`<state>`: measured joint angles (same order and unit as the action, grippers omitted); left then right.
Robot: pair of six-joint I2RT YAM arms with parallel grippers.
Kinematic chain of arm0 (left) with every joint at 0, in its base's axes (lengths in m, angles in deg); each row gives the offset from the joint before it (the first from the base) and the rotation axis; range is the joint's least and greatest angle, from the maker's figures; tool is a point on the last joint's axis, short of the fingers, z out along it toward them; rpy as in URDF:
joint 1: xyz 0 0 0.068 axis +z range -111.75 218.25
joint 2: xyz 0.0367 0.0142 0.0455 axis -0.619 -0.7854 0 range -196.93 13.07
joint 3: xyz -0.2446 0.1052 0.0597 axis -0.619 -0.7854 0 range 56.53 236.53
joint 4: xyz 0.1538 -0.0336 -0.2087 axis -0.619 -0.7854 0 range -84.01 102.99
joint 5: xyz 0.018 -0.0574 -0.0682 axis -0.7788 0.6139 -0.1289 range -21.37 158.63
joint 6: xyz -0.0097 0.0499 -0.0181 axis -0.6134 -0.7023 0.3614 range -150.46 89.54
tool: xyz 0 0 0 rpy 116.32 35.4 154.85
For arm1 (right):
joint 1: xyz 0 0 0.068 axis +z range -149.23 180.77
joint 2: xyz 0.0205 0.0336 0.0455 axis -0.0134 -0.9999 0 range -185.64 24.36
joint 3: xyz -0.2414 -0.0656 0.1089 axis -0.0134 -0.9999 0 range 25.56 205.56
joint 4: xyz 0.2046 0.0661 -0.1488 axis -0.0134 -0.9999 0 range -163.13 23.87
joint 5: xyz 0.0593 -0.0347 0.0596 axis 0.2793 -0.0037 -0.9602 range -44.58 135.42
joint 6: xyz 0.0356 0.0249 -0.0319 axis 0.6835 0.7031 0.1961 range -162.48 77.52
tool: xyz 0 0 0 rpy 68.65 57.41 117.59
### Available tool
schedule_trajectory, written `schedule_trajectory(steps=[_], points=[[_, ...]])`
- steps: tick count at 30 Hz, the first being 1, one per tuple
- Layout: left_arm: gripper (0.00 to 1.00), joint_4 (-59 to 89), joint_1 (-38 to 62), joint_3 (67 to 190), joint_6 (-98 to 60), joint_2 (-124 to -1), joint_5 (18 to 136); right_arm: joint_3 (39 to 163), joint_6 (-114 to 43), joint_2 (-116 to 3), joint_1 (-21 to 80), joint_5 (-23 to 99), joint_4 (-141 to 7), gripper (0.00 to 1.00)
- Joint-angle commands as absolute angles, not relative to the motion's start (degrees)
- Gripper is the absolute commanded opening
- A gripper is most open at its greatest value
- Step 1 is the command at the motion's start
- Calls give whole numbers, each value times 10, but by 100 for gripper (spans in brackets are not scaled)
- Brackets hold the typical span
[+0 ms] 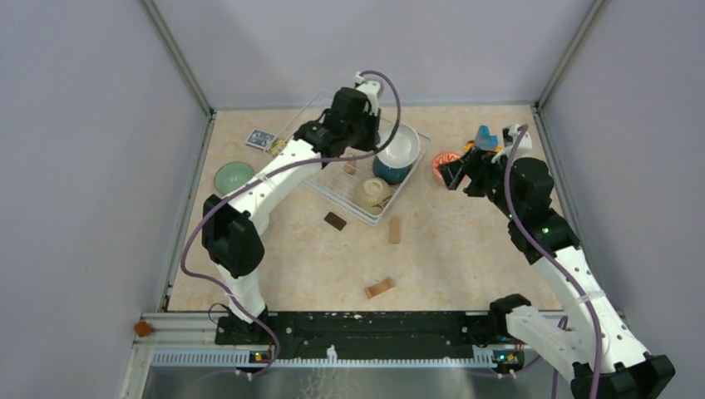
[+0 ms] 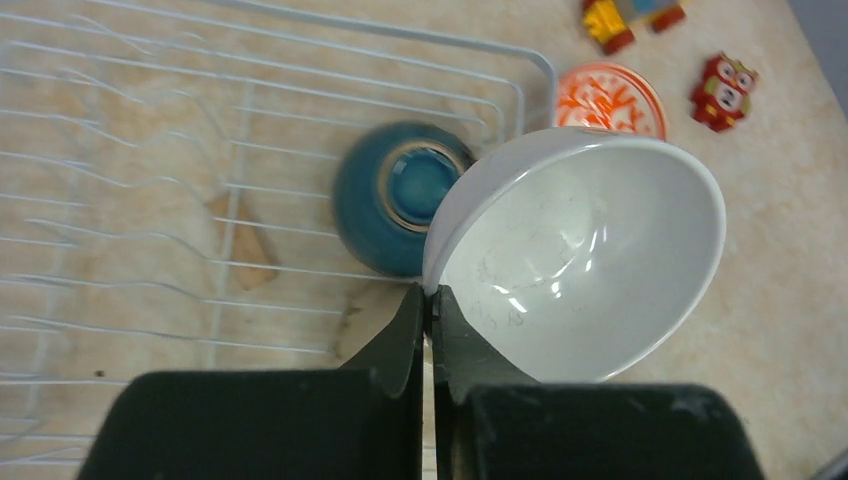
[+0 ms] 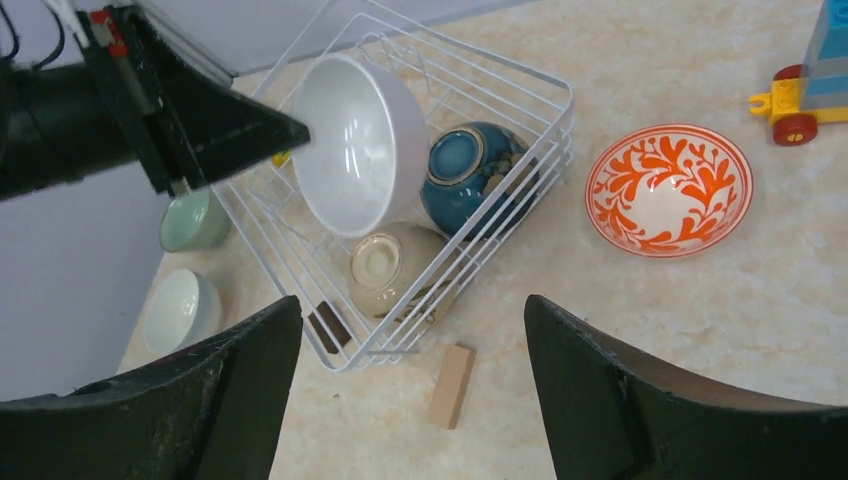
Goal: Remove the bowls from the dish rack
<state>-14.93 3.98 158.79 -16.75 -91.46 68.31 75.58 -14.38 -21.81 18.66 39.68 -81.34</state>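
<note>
The white wire dish rack (image 1: 337,202) stands at the back middle of the table. My left gripper (image 2: 430,300) is shut on the rim of a white bowl (image 2: 590,260) and holds it tilted on edge over the rack (image 2: 400,35). The dark teal bowl (image 2: 400,195) and the beige bowl (image 3: 390,265) lie upside down in the rack (image 3: 568,100). The orange-patterned bowl (image 3: 668,188) sits on the table right of the rack. The pale green bowl (image 3: 195,222) and another white bowl (image 3: 180,310) sit left of it. My right gripper (image 3: 410,305) is open and empty, above the table near the orange-patterned bowl.
A toy train (image 1: 486,137) and a red owl figure (image 2: 722,90) lie at the back right. Wooden blocks (image 1: 395,230) (image 1: 379,288) and a dark block (image 1: 335,220) lie in front of the rack. A small card (image 1: 261,139) lies at the back left. Grey walls enclose the table.
</note>
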Motion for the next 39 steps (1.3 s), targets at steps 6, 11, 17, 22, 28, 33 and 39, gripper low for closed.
schedule_trajectory(steps=[6, 11, 17, 22, 28, 33, 39], points=[[0, -112, -63, 1556, -102, -903, 668, 805, -128, -266, 216, 495, -871, 73], [0, -108, -84, 1556, -104, -907, 663, 796, -127, -277, 219, 519, -878, 69], [0, -99, -95, 1550, -100, -908, 679, 762, -110, -280, 219, 549, -869, 66], [0, -72, -97, 1531, -92, -905, 727, 740, -103, -285, 219, 551, -860, 57], [0, -49, -103, 1524, -75, -910, 767, 726, -114, -288, 219, 566, -860, 42], [0, -32, -109, 1523, -64, -922, 791, 717, -122, -292, 219, 583, -871, 14], [48, -14, -110, 1522, -58, -931, 838, 709, -103, -295, 219, 632, -895, 0]])
